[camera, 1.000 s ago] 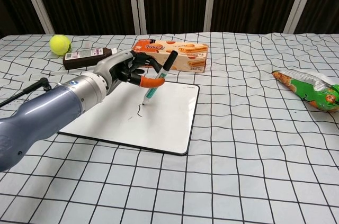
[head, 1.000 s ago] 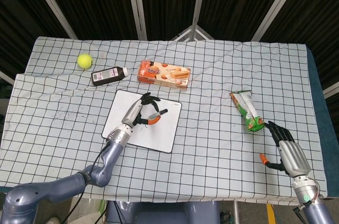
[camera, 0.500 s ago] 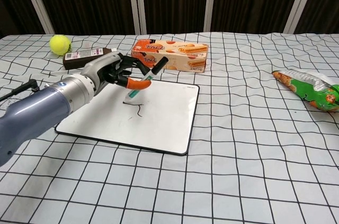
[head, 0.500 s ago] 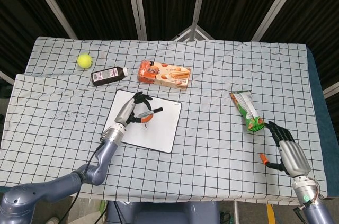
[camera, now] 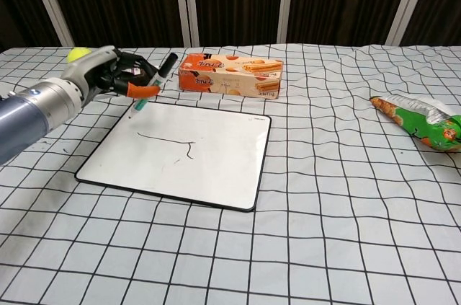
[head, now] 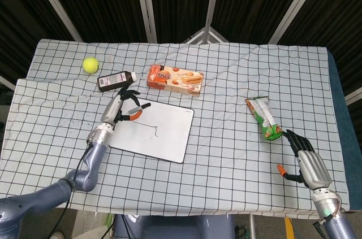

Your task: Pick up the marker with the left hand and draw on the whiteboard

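While the whiteboard (camera: 186,153) lies flat on the checked cloth of the surface (camera: 346,247), the right hand (head: 305,161) sits nearest the robot, well to the right of the whiteboard, fingers (head: 295,140) spread apart and holding nothing; it shows only in the head view. The whiteboard carries a thin black line running across its upper part with a short downward hook near the middle. At the whiteboard's far left corner the left hand (camera: 108,74) has its fingers (camera: 142,91) clamped on the marker (camera: 152,86), which is tilted, cap end up and away, tip down at the board's far left edge; whether the tip touches cannot be told. Just beyond the whiteboard's far edge lies an orange snack box (camera: 230,75). Beyond the whiteboard's left corner, partly hidden behind the left hand in the chest view, are a dark bottle (head: 116,81) on its side and a tennis ball (head: 90,65). Far right of the whiteboard lies a green snack bag (camera: 420,122).
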You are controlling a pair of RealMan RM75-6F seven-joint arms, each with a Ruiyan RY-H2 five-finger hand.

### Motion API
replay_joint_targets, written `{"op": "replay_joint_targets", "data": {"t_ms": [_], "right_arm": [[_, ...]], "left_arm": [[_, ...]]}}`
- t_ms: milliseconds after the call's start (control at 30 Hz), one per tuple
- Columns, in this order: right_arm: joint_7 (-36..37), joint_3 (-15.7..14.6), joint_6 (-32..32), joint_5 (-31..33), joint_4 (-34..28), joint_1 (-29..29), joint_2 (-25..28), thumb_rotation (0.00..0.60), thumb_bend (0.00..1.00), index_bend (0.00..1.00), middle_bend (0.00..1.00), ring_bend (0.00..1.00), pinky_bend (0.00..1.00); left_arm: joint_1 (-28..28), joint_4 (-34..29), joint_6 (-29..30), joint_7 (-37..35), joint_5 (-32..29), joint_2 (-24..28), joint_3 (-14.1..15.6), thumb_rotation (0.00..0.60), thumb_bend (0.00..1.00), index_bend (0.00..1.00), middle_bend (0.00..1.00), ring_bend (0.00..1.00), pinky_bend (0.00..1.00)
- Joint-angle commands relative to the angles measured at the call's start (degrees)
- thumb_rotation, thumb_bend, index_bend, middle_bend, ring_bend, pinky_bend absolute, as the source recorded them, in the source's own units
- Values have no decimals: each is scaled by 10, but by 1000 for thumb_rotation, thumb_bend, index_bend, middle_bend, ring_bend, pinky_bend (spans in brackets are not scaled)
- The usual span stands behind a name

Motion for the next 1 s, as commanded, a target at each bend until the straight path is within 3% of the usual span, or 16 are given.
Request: {"op": "replay_joint_targets", "data": {"t_ms": [33, 167, 400, 533, 700, 867, 1000], "right_arm": [[0, 0, 1, -1, 0, 0, 0, 600, 327, 0, 0, 0, 0], [0, 0, 1, -1, 0, -1, 0, 600, 327, 0, 0, 0, 0], [-4, -1, 1, -2, -1, -1, 0, 600, 327, 0, 0, 0, 0], [-7, -1, 2, -1, -2, -1, -1, 600, 327, 0, 0, 0, 0], [-8, -1, 3, -1, -3, -1, -1, 600, 327, 0, 0, 0, 0], [-8, -1, 4, -1, -2, -2, -1, 600, 327, 0, 0, 0, 0], [-7, -1, 3, -2, -2, -1, 0, 600, 327, 0, 0, 0, 0]], "left_arm": [[9, -32, 20, 3, 3, 29, -10, 600, 533, 707, 247, 30, 50], [19, -49, 34, 38, 14, 55, 3, 600, 529, 707, 247, 30, 50], [37, -52, 33, 196, 39, 103, 70, 600, 493, 691, 244, 30, 50], [44, -58, 19, 299, 20, 118, 94, 600, 449, 645, 206, 29, 44], [51, -73, 9, 379, -19, 121, 103, 600, 412, 591, 161, 20, 18], [58, -85, 2, 453, -65, 121, 111, 600, 294, 403, 40, 0, 0], [67, -107, 5, 486, -99, 130, 111, 600, 206, 144, 0, 0, 0]]}}
